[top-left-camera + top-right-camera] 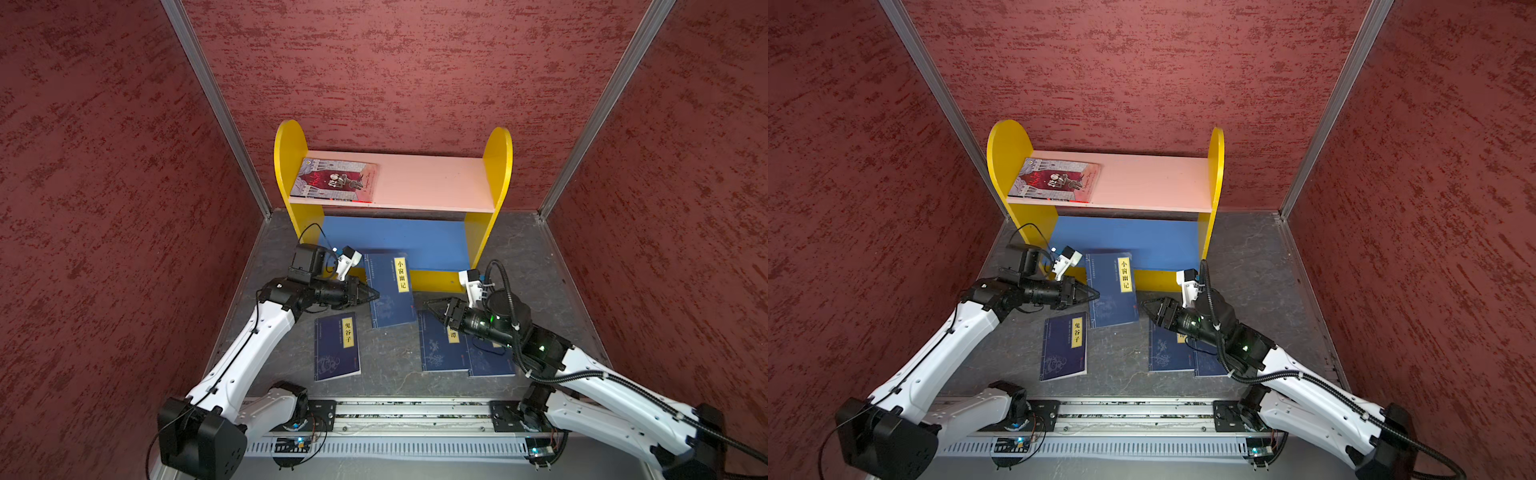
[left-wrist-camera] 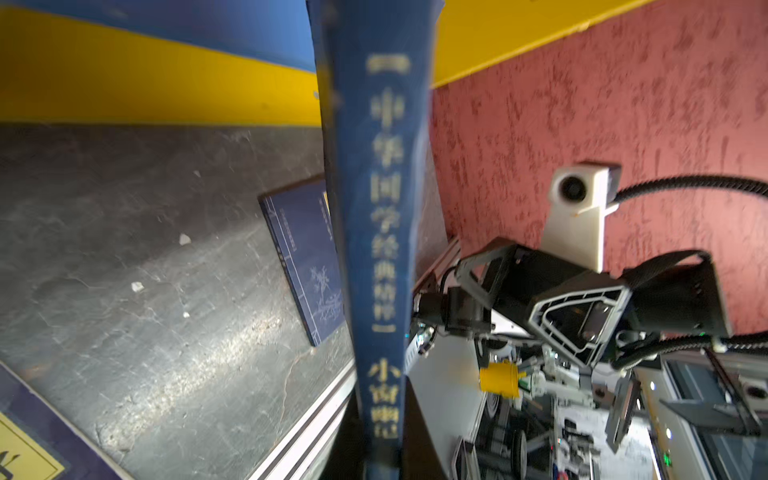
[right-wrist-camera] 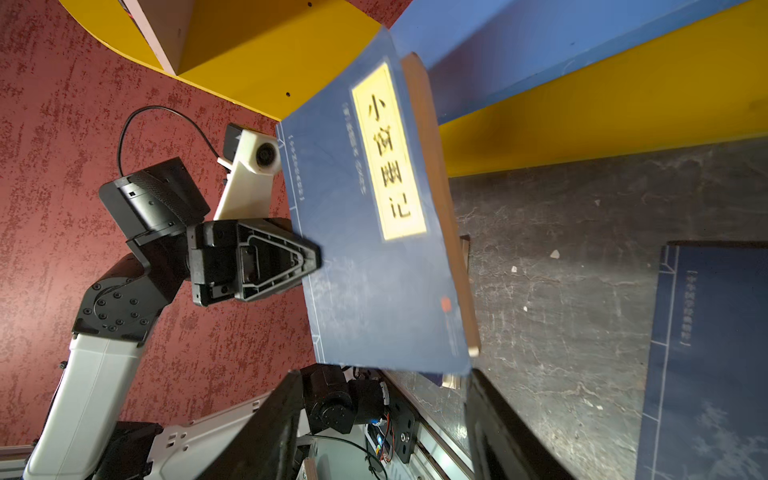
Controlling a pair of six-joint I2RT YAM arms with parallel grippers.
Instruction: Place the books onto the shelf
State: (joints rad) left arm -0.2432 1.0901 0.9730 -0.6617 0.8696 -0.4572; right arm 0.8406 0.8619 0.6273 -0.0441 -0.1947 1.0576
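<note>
- Left gripper [image 1: 374, 296]: clamped on the spine edge of a navy book [image 1: 392, 303] with a yellow title label. The book is lifted clear of the table [image 1: 390, 357], cover up.
- Navy book: it hangs just in front of the shelf [image 1: 291, 158], its far end toward the blue lower board [image 1: 399, 241] (whether it touches the board cannot be told).
- Right gripper [image 1: 430, 306]: jaws spread and holding nothing, just beside the book's free long edge. The right wrist view shows its fingers [image 3: 503, 432] apart.
- Red-and-grey book [image 1: 334, 180]: flat on the pink upper board [image 1: 432, 183], at its left end.
- Second navy book [image 1: 336, 347]: flat on the table, near the left arm.
- Two overlapping navy books [image 1: 440, 345]: on the table, partly hidden by the right arm.
</note>
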